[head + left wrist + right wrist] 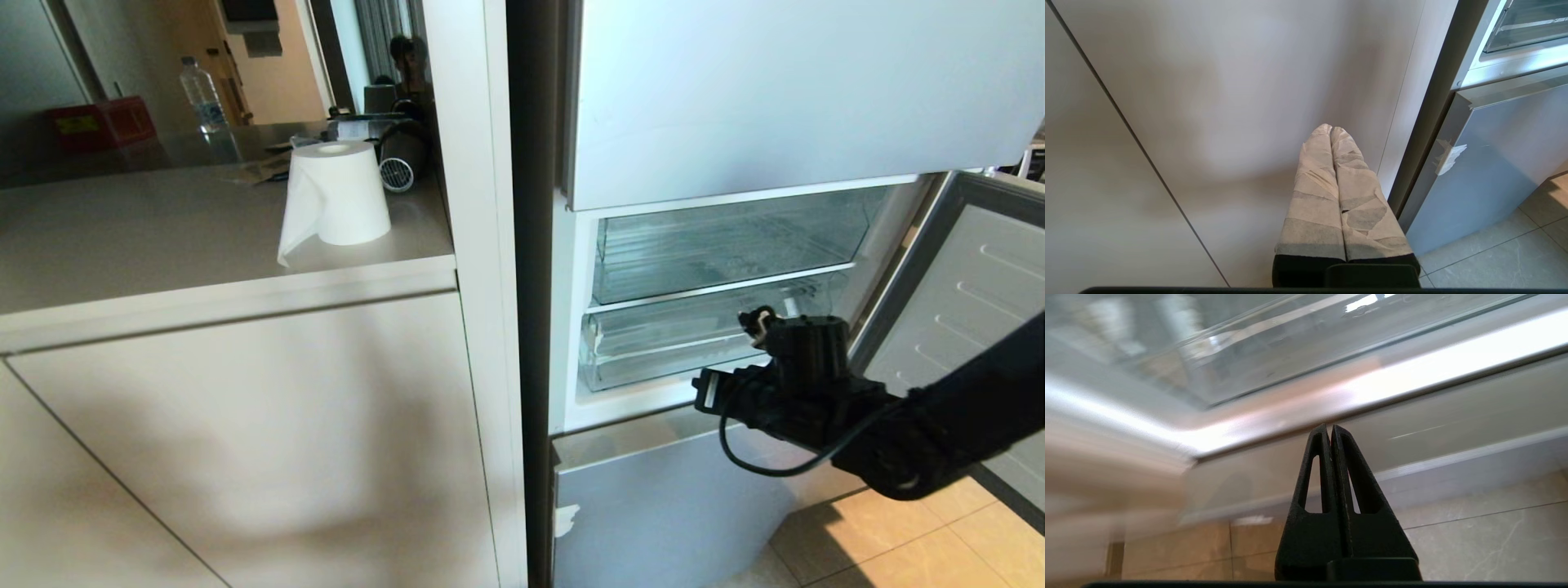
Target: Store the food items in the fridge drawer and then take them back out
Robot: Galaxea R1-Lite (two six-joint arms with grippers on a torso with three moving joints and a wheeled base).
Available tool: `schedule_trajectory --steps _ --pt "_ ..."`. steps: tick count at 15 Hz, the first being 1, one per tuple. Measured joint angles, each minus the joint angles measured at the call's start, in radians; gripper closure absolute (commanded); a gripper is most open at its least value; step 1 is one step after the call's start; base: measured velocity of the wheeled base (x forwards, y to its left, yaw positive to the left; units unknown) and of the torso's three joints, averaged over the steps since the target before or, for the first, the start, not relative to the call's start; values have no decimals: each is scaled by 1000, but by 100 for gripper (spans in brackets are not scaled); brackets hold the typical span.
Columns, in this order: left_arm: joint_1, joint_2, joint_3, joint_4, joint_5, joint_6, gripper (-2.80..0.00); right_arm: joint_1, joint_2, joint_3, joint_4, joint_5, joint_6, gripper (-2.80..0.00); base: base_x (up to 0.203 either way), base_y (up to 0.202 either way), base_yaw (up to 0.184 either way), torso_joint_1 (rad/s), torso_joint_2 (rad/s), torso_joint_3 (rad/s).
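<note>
right gripper (1331, 428), pressed closed and empty, hung near the fridge drawer (653, 359); its stiff, slippery clear front lip likely suited hooking from beneath.

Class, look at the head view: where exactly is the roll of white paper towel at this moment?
The roll of white paper towel stands upright on the pale beige countertop, left of the open silver fridge, near the counter's front right corner.
</note>
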Motion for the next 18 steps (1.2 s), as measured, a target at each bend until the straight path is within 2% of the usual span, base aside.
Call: schedule_trajectory --steps 4,7,10,12,15,18 --pt "0 0 0 0 0 0 0 36 -434 269 51 -8 -68 0 0 0 0 0 0 0" --pt "0 0 0 0 0 0 0 22 -863 427 209 -56 -146 0 0 0 0 0 0 0" --pt "0 0 0 0 0 0 0 -73 -1259 597 406 -70 -251 0 0 0 0 0 0 0" --pt "0 0 0 0 0 0 0 -165 -1471 686 540 -24 -323 0 0 0 0 0 0 0" --pt "0 0 0 0 0 0 0 -250 -1734 745 721 34 -401 0 0 0 0 0 0 0" --pt "0 0 0 0 0 0 0 -286 -1906 765 780 47 -426 0 0 0 0 0 0 0"
